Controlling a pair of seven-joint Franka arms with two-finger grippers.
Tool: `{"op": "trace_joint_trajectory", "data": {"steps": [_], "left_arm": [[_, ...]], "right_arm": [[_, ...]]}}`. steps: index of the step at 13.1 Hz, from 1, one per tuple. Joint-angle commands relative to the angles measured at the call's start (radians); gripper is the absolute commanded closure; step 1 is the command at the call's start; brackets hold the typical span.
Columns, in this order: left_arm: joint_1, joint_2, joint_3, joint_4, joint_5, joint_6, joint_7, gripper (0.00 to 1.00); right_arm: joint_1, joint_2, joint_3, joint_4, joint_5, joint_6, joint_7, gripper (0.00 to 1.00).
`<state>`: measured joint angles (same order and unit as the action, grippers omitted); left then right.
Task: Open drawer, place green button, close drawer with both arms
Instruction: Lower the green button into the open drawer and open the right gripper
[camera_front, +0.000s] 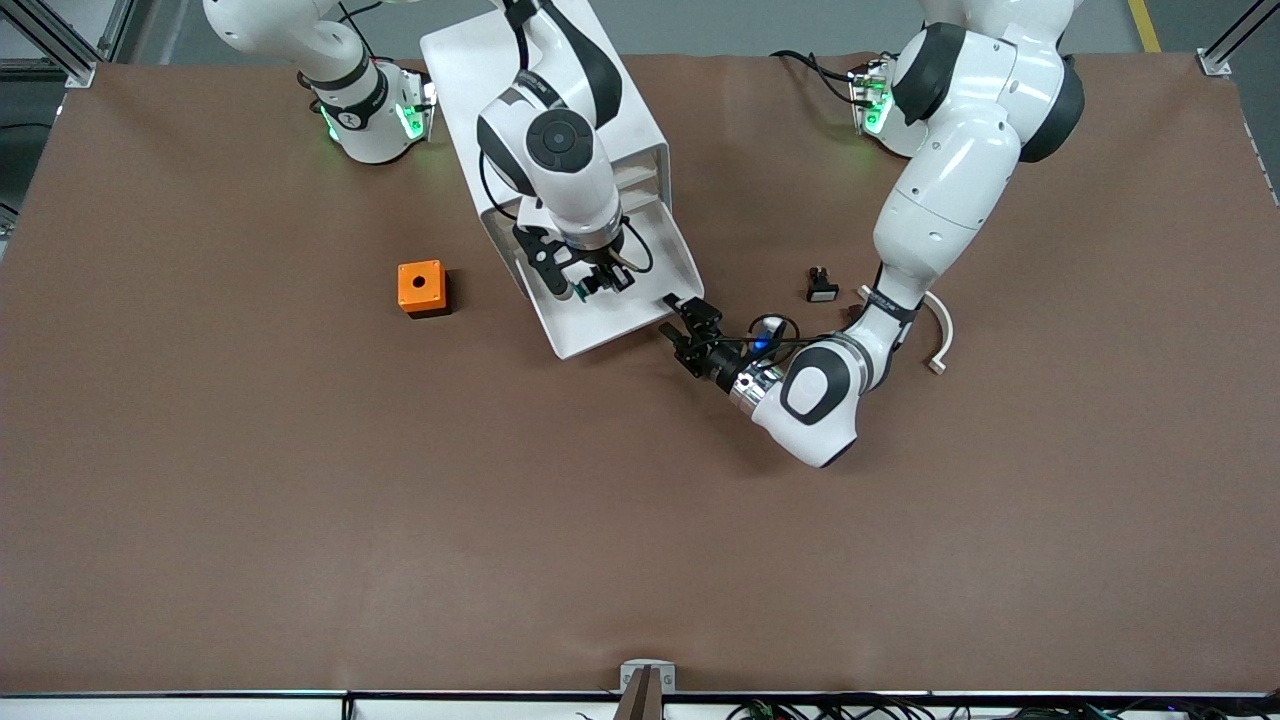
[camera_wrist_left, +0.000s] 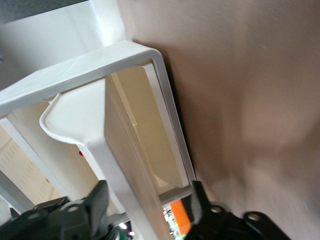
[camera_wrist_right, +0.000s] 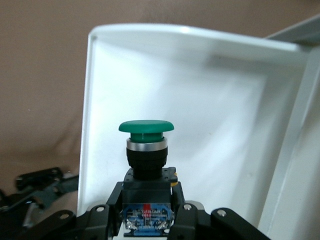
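Now, drawer (camera_front: 610, 310): it is sitting pulled out from the white cabinet (camera_front: 560, 130), its lowest tray, open toward the front camera.
Right gripper (camera_front: 600, 281): it is hanging over the open tray, jaws clamped tight on the button (camera_wrist_right: 146, 150), black body pinched, green cap pointing out over the tray floor.
Button position: it is being held up in the air above the drawer, not yet resting on the tray.
Left gripper (camera_front: 680, 320): it is sitting at the drawer's front corner toward the left arm's end, fingers (camera_wrist_left: 82, 210) spread wide on either side of the cream front lip, not pinching it.
Risk, drop: letting go from up here is looking chancy; my guess is the round cap could roll the button toward the tray's edge.
Risk, collision: both hands are crowding the same drawer, so a careless retreat by the right arm could be clipping the left.
Risk, closing: with open fingers straddling the lip, a push at one corner could skew the tray and jam it.
Bystanders: the orange box (camera_front: 421, 288) is lying toward the right arm's end; the black button with white face (camera_front: 821, 286) and a curved white piece (camera_front: 940, 335) are lying toward the left arm's end.
Writing: a small label is showing on the button's base, too fine to read; no brand legible anywhere.
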<state>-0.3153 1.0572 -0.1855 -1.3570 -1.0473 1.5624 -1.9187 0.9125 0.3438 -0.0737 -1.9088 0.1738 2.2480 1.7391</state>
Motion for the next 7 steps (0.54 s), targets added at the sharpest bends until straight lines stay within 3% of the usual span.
{"op": "trace_joint_trajectory", "data": {"steps": [1,7], "left_arm": [[0.007,-0.005,-0.002,0.018,-0.008,-0.001,0.153,0.00],[0.038,-0.028,-0.008,0.064,0.003,-0.007,0.487,0.00]], "right_arm": [[0.032,0.046,-0.011,0.033,0.019,0.010,0.022,1.00],[0.034,0.109,-0.012,0.074,0.012,0.041,0.043,1.00]]}}
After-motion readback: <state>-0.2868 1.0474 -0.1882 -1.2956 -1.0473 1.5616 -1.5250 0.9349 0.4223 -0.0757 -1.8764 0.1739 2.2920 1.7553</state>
